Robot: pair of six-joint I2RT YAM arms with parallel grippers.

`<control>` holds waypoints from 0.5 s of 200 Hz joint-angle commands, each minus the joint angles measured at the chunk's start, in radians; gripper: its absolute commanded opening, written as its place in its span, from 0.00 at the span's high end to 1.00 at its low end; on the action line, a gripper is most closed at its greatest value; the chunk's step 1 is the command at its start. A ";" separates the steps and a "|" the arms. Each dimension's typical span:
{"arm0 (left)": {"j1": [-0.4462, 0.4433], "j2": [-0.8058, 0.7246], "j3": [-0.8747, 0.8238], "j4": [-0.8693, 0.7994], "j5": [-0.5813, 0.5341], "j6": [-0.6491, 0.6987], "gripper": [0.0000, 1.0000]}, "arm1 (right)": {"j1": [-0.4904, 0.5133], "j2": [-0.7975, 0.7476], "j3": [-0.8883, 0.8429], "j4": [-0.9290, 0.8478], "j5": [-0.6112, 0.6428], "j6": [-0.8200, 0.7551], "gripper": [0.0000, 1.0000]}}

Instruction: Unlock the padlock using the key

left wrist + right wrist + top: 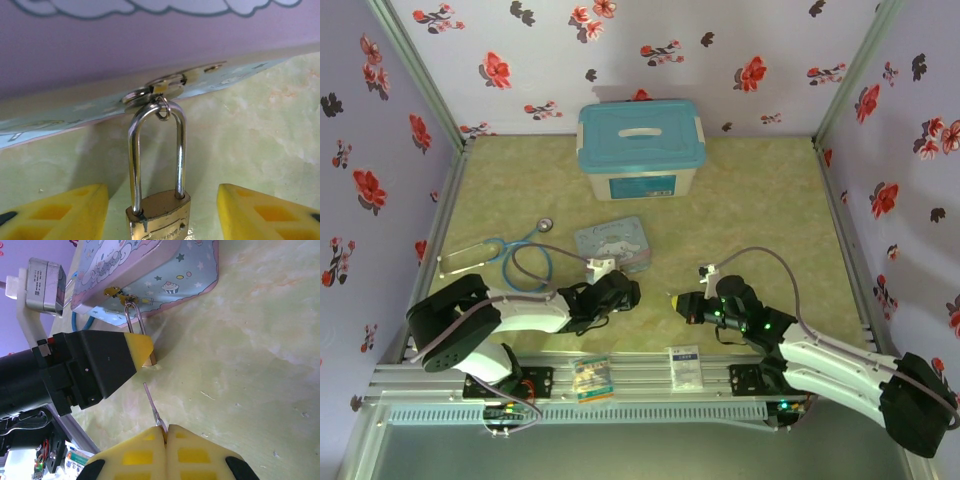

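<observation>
The brass padlock hangs by its silvery shackle from a small ring on the clasp of the cartoon tin. My left gripper is open, with one yellow finger on each side of the lock body and a gap on both sides. My right gripper is shut on the key. The key's thin shaft points at the padlock, a short way from it. From above, the left gripper sits at the tin's near edge, and the right gripper is just to its right.
A white bin with a blue lid stands at the back centre. A stethoscope lies left of the tin. Two small packets rest on the front rail. Floral walls close in three sides.
</observation>
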 commanded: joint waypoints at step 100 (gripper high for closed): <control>-0.037 0.037 -0.022 0.029 -0.049 -0.050 0.73 | -0.004 0.119 -0.006 0.116 0.000 0.026 1.00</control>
